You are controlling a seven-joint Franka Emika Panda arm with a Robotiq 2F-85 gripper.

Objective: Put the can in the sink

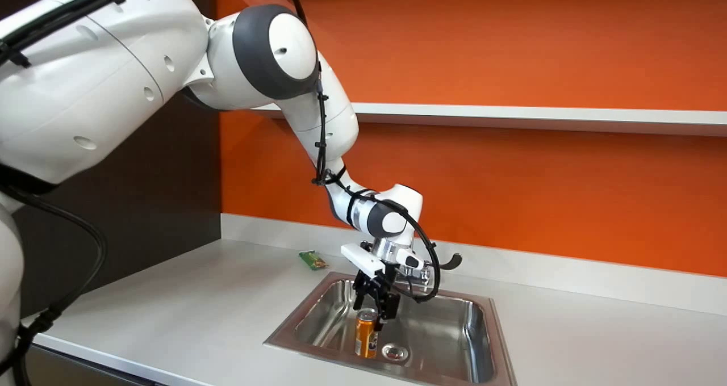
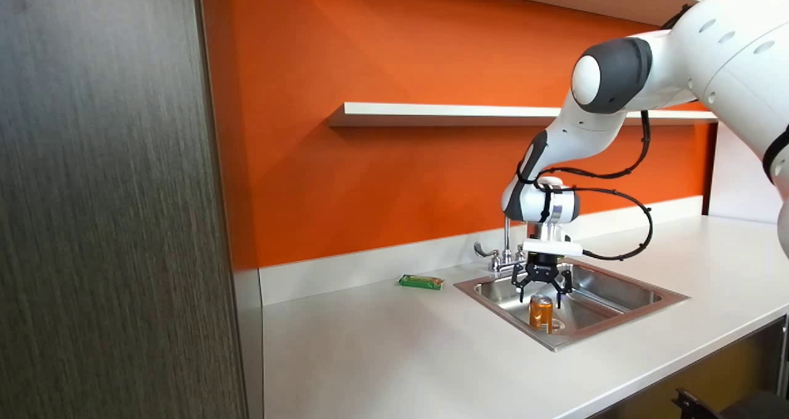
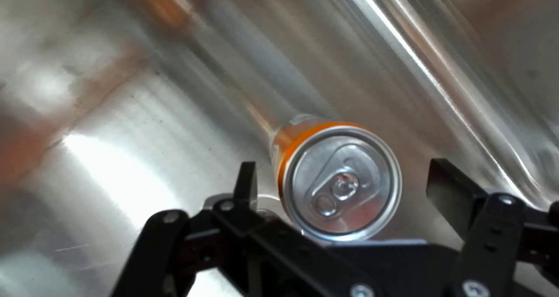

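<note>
The orange can (image 1: 366, 340) with its silvery top stands upright inside the stainless-steel sink (image 1: 500, 340), beside the round drain (image 1: 395, 352). The can (image 2: 541, 315) and the sink (image 2: 622, 320) show in both exterior views. In the wrist view the can (image 3: 343, 183) is seen from above, with its pull-tab top between the two fingers. My gripper (image 3: 345, 179) is open, with a gap on each side of the can. In the exterior views the gripper (image 1: 369, 313) (image 2: 540, 302) points down at the can's top, fingertips to either side. The can's lower part is hidden in the wrist view.
The chrome faucet (image 2: 506, 252) stands at the sink's back edge, close to the gripper. A small flat green item (image 1: 313, 260) lies on the white counter (image 1: 187, 306). A white shelf (image 1: 539, 113) runs along the orange wall. A dark panel (image 2: 111, 191) stands at the side.
</note>
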